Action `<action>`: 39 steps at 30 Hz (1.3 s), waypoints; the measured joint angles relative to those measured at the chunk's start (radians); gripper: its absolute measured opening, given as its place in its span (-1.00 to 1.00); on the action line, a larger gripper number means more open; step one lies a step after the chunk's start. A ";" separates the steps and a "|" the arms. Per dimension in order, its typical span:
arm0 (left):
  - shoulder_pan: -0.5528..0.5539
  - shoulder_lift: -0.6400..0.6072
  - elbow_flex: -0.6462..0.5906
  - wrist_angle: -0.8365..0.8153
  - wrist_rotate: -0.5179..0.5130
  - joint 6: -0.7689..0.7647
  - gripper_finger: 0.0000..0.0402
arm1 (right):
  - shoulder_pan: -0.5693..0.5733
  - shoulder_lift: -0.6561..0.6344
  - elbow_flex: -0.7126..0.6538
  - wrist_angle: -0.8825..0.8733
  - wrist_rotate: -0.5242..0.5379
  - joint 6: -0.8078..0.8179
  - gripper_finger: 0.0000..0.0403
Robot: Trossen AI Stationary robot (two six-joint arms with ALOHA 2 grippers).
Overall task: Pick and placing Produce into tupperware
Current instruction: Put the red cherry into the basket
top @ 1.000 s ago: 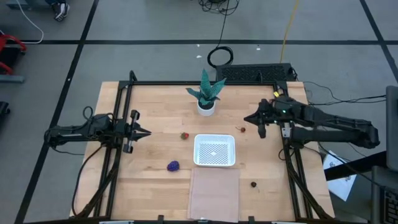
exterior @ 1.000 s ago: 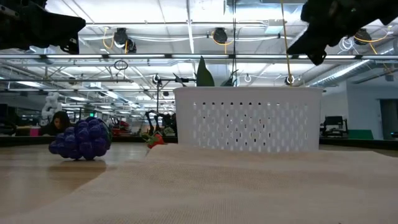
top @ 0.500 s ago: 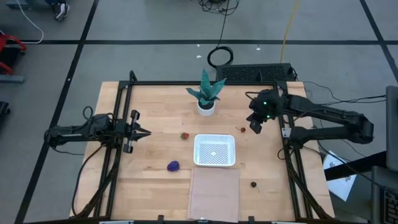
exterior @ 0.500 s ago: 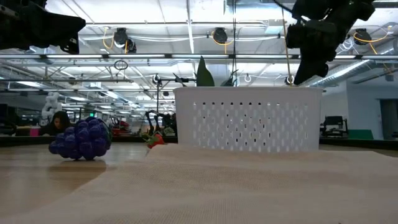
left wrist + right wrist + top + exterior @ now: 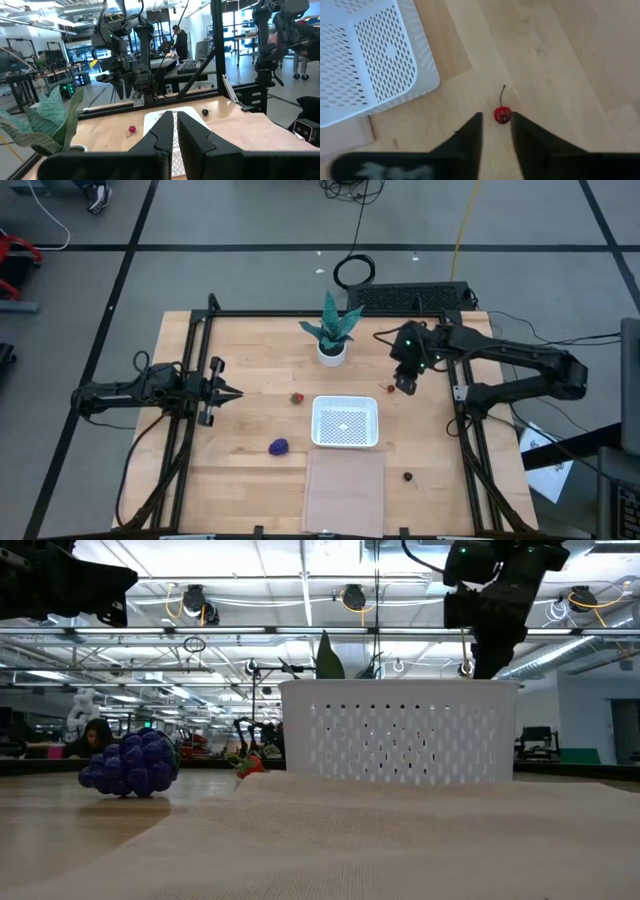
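Note:
A small dark red fruit with a stem (image 5: 502, 114) lies on the wood table right of the white tupperware (image 5: 346, 422). My right gripper (image 5: 496, 119) hangs above it, pointing steeply down, open, its fingertips on either side of the fruit without touching it. The purple grape cluster (image 5: 278, 447), the red-and-green piece (image 5: 296, 397) and the blackish piece (image 5: 408, 476) rest on the table. My left gripper (image 5: 235, 393) waits at the table's left, level and shut.
A green plant in a white pot (image 5: 331, 330) stands behind the tupperware. A flat tan sheet (image 5: 345, 490) lies in front of it, reaching the near edge. Black frame rails (image 5: 190, 380) run along both table sides.
My right gripper has come down over the dark red fruit, and has tipped from a downward slant to pointing steeply down. The fruits and the tupperware have stayed where they were.

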State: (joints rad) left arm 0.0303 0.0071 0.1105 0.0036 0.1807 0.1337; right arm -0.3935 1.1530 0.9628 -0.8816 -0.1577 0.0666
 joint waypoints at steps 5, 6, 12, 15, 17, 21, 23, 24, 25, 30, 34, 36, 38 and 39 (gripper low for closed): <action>0.000 0.000 0.000 0.000 0.000 0.000 -0.86 | 0.000 0.023 0.027 -0.052 0.000 0.008 0.10; 0.000 0.000 0.000 0.000 0.000 0.000 -0.86 | 0.000 0.030 0.028 -0.055 0.000 0.012 0.18; 0.000 0.000 0.000 0.000 0.000 0.000 -0.86 | 0.013 0.062 0.028 -0.072 0.047 -0.097 0.54; 0.000 0.000 0.000 0.000 0.000 0.000 -0.86 | 0.027 0.069 0.013 -0.066 0.087 -0.175 0.61; 0.000 0.000 0.000 0.000 0.000 0.000 -0.86 | 0.029 0.070 -0.007 -0.045 0.090 -0.203 0.62; 0.000 0.000 0.000 -0.002 0.000 0.000 -0.86 | 0.029 0.070 -0.047 0.011 0.081 -0.220 0.62; 0.000 0.000 0.000 -0.003 0.000 0.000 -0.86 | 0.029 0.070 -0.068 0.033 0.080 -0.219 0.62; 0.000 0.000 0.000 -0.003 0.000 0.000 -0.86 | 0.029 0.070 -0.079 0.045 0.079 -0.215 0.62; 0.000 0.000 0.000 -0.002 0.000 0.000 -0.86 | 0.029 0.070 -0.089 0.058 0.078 -0.210 0.62; 0.000 0.000 0.000 -0.003 0.000 0.000 -0.86 | 0.029 0.082 -0.147 0.124 0.048 -0.192 0.62; 0.000 0.000 0.000 -0.003 0.000 0.000 -0.86 | 0.035 0.088 -0.188 0.182 0.048 -0.187 0.62; 0.000 0.000 0.000 -0.003 0.000 0.000 -0.86 | 0.041 0.088 -0.208 0.200 0.048 -0.186 0.62; 0.000 0.000 0.000 -0.003 0.000 0.000 -0.86 | 0.050 0.088 -0.227 0.243 0.048 -0.177 0.62; 0.000 0.000 0.000 -0.003 0.000 0.000 -0.86 | 0.054 0.088 -0.235 0.256 0.047 -0.173 0.62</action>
State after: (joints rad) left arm 0.0303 0.0071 0.1105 0.0006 0.1806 0.1341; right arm -0.3397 1.2407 0.7274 -0.6255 -0.1104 -0.1064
